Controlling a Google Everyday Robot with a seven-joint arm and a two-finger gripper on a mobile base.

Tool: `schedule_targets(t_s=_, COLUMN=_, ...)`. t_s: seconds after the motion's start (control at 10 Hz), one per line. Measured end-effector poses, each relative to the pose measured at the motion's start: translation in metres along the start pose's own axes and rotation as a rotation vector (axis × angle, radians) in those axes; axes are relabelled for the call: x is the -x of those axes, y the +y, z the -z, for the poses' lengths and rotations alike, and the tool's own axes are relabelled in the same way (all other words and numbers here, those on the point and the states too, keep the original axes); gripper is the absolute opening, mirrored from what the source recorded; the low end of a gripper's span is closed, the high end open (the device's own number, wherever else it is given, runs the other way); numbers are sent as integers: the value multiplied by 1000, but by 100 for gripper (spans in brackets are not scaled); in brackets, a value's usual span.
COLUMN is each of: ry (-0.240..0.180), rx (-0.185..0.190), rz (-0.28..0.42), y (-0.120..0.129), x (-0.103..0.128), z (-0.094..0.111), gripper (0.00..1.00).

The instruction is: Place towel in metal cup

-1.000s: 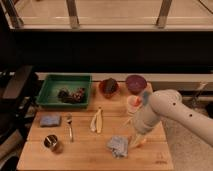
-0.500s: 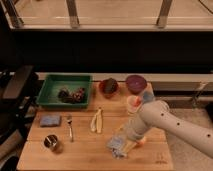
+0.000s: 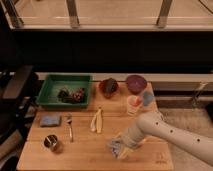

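The grey towel [image 3: 118, 148] lies crumpled on the wooden table near the front edge, right of centre. My gripper [image 3: 123, 144] comes in from the lower right on a white arm [image 3: 165, 132] and sits right at the towel, covering part of it. The metal cup [image 3: 50, 142] stands upright at the front left of the table, well apart from the towel and the gripper.
A green tray [image 3: 50, 95] with dark items stands at the back left. A blue sponge [image 3: 50, 120], a fork [image 3: 70, 127] and a banana [image 3: 97, 121] lie mid-table. Two bowls [image 3: 136, 82] and cups [image 3: 134, 104] stand at the back right.
The arm has swung left and down, bringing the gripper from above the table's right side onto the towel. The towel and cup have not moved.
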Motion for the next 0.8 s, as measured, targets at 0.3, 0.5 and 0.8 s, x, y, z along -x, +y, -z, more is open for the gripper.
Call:
schedule_targets(t_s=0.3, ry=-8, rx=-12, rz=0, y=2, x=4, z=5, gripper=18)
schedule_targets(t_s=0.5, ry=-4, rx=-41, rz=13, y=-1, x=18, z=26, gripper=1)
schedule_targets(t_s=0.8, ry=-30, rx=-65, rz=119, y=-13, x=62, z=58, gripper=0)
